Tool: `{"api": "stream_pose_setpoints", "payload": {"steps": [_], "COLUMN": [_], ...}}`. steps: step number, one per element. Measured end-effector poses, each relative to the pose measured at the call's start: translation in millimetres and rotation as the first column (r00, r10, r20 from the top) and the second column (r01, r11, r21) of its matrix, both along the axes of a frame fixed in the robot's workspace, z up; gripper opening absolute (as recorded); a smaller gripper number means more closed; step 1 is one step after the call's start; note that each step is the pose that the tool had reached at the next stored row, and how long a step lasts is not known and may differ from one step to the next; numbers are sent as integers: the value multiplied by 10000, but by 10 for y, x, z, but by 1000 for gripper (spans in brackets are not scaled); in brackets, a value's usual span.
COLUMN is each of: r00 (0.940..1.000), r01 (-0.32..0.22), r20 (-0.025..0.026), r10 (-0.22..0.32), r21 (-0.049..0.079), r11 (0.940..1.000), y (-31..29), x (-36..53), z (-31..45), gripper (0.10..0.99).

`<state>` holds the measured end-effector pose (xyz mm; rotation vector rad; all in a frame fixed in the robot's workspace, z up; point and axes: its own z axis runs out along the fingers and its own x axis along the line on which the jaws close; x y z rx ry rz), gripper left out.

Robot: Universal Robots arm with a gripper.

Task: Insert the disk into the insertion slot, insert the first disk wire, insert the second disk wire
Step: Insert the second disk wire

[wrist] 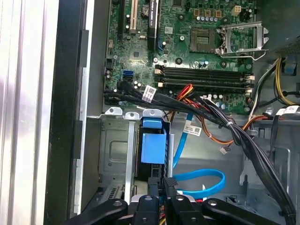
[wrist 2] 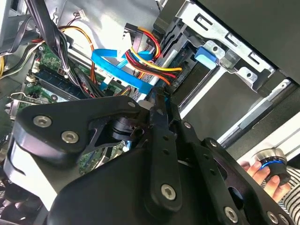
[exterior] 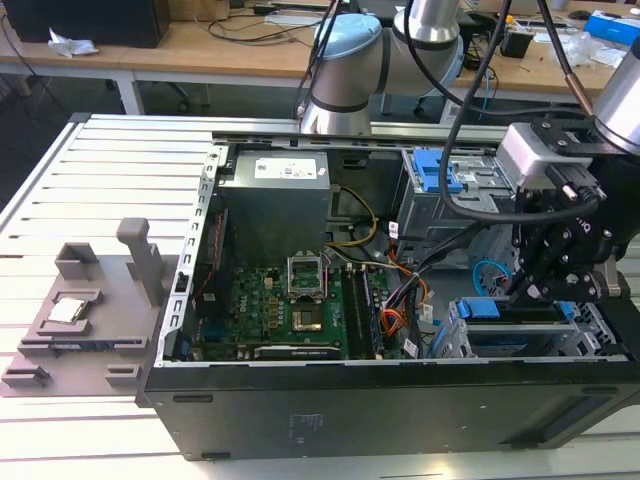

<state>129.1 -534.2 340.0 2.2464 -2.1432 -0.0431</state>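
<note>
An open desktop computer case lies on its side on a slatted metal table, its green motherboard exposed. The black gripper of the robot arm hangs over the drive end of the case, at the exterior view's right. In the first wrist view the jaws look nearly closed, with a thin dark gap between the tips, but whether they pinch a plug there cannot be told.

Just ahead of the jaws stands the insertion slot, a silver sheet-metal cage, and the disk already sits inside it, its blue carrier tab facing the camera. Beside the jaws the second disk wire, a glossy light-blue cable, curls in a loop. The first disk wire, a bundle of red, orange, yellow and black strands, runs right up to the jaw tips in the second wrist view, beside the disk's connector end.

The step in hand appears to be plugging a wire. To do it well, the plug should meet the socket squarely and be pushed straight along the socket's axis, without snagging the blue loop
</note>
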Motion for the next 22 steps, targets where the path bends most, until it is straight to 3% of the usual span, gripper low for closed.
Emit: {"api": "stream_pose_setpoints", "payload": {"steps": [11,12,16,17,18,19,20,22], "r00": [10000,10000,10000,10000,10000,10000,10000,10000], "r01": [0,0,-5,-18,-25,-33,-36,-36], "r20": [0,0,6,14,20,31,35,35], "r10": [0,0,5,18,25,33,37,36], "r21": [10,5,-4,-6,-6,-8,-7,-5], "r11": [10000,10000,10000,10000,10000,10000,10000,10000], "y": [-4,-4,-3,1,3,5,5,5], "x": [0,0,0,-3,-4,-7,-7,-7], "z": [-43,-40,159,273,332,415,454,454], "gripper": [176,239,239,227,102,106,106,106]}}
